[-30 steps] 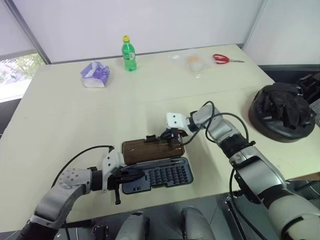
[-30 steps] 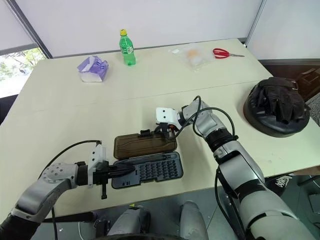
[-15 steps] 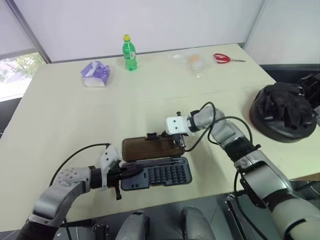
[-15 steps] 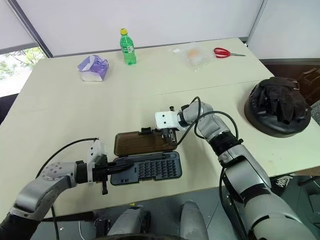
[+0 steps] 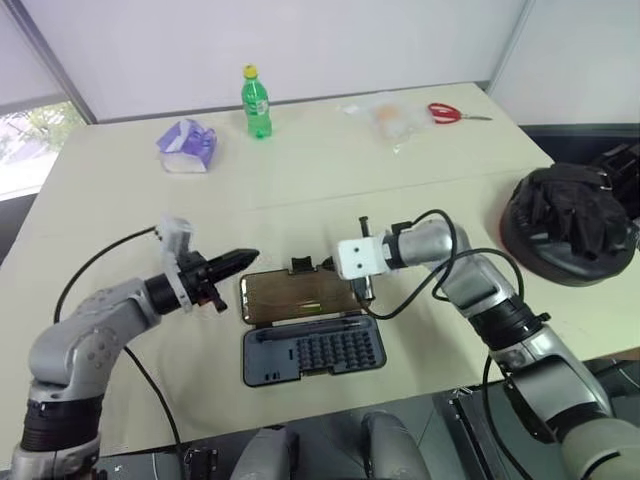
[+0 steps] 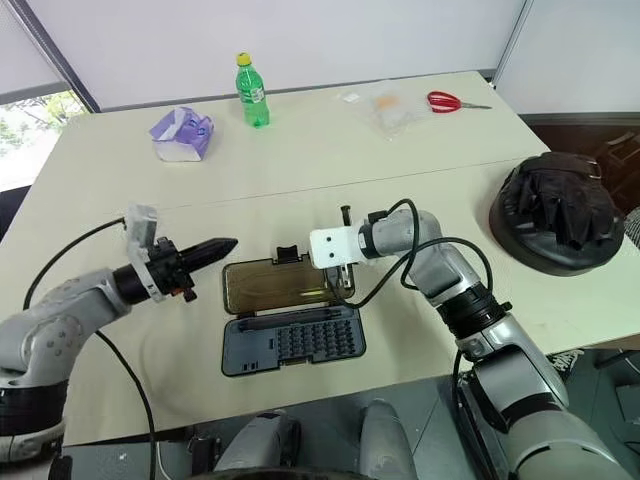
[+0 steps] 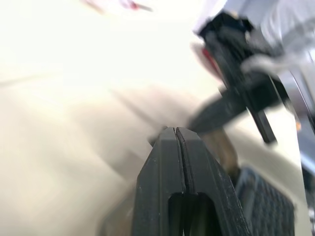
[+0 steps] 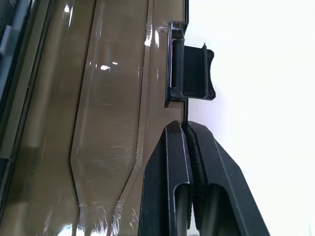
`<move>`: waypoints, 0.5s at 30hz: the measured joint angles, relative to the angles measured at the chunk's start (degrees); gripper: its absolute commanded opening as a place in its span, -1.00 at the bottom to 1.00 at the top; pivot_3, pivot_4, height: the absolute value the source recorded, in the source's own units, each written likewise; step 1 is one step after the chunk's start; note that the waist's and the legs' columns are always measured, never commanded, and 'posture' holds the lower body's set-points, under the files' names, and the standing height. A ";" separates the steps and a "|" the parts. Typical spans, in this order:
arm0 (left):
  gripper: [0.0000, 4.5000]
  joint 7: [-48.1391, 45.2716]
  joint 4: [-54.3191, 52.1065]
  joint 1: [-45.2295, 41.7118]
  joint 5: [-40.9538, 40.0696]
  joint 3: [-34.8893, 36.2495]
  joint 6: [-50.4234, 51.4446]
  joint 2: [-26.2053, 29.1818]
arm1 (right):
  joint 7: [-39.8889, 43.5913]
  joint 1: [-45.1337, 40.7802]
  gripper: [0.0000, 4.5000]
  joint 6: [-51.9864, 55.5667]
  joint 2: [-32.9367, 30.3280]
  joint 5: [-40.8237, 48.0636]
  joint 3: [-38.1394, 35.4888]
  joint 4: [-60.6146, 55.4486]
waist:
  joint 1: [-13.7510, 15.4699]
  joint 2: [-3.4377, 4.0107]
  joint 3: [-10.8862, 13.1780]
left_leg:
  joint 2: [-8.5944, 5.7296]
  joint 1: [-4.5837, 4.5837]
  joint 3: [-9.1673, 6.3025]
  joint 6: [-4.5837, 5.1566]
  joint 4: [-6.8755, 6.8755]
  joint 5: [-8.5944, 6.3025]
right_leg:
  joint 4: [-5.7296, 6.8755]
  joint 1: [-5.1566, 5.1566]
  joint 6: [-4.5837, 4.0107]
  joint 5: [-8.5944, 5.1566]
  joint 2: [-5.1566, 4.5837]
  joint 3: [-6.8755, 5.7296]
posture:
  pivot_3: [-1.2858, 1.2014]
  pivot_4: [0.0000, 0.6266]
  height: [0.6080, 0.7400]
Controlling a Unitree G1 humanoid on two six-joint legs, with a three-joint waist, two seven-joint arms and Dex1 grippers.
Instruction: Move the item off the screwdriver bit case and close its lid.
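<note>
Case (image 5: pixel 312 352): open on table (image 5: pixel 120 230).
Lid (image 5: pixel 297 298): tilted, edge pinched by right gripper (image 8: pixel 186 129).
Left gripper (image 5: pixel 243 258): fingers together, empty.
Item (image 5: pixel 565 222): well right of case.

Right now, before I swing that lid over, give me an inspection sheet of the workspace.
Surface: cream table, two tops butted together.
Job's things: screwdriver bit case open near the front edge, bits in rows; lid folded back, its far edge pinched; black item off the case, at the table's right edge.
Clutter: green bottle, purple packet, clear bag, red scissors, all at the far side.
Grippers: right gripper shut on the lid's edge beside the latch; left gripper shut, empty, left of the lid.
Cables: black cables loop off both arms.
Surroundings: white wall behind, window at left.
</note>
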 measured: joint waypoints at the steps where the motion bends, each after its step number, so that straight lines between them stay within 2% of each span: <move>1: -1.00 0.58 1.03 -0.71 -0.07 0.88 0.02 0.03 | -0.15 0.10 -1.00 0.30 -0.08 0.00 0.00 -0.85 | -0.04 -0.01 0.00 | 0.00 -0.01 0.02 -0.01 0.00 0.00 | -0.02 -0.01 0.00 0.00 0.00 0.00 | 0.03 -0.52 1.00; 7: -1.00 1.14 9.00 -2.13 5.24 -0.05 -2.78 0.22 | -0.84 0.46 -1.00 2.01 -0.95 0.04 -0.09 -5.66 | 0.06 -0.02 0.01 | -0.01 -0.03 0.04 -0.02 0.00 0.01 | -0.10 0.01 0.00 0.00 0.00 0.00 | 0.03 -0.52 1.00; 15: -1.00 -4.58 15.47 -2.30 15.76 -9.96 -10.56 -0.89 | -0.95 0.81 -1.00 4.60 -1.42 0.21 -0.16 -8.25 | 0.18 -0.04 0.02 | -0.02 -0.08 0.05 -0.02 0.00 0.01 | -0.23 0.03 0.00 0.00 0.00 -0.01 | 0.03 -0.52 1.00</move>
